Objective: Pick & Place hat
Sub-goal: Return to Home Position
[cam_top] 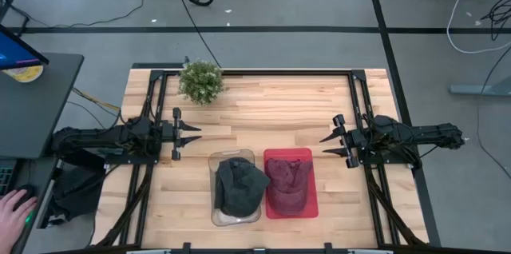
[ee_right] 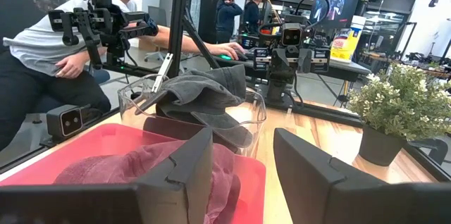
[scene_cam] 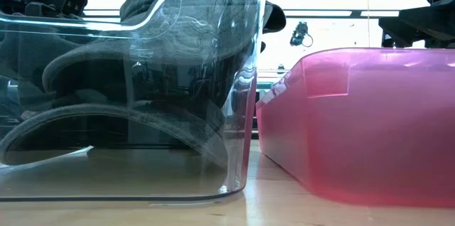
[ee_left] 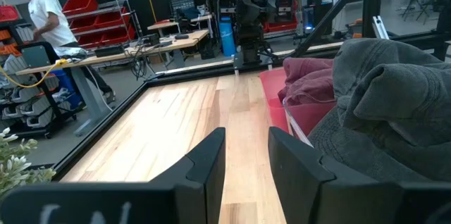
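Note:
A dark grey hat (cam_top: 239, 187) lies in a clear plastic bin (cam_top: 216, 214) near the table's near edge, its crown rising above the rim (scene_cam: 163, 27) (ee_right: 204, 94) (ee_left: 394, 90). A dark red hat (cam_top: 287, 184) lies in a red bin (cam_top: 307, 206) right beside it (ee_right: 127, 164) (ee_left: 310, 76). My left gripper (cam_top: 192, 133) hovers open over the table's left part, away from both bins (ee_left: 246, 160). My right gripper (cam_top: 329, 144) hovers open at the right part, a short way from the red bin (ee_right: 243, 160).
A small potted plant (cam_top: 200, 81) stands near the table's far edge, left of centre (ee_right: 394, 104). Bare wood (cam_top: 271, 118) lies between the two grippers. A person sits beyond the table's left side; a hand (cam_top: 12, 206) rests on a mouse there.

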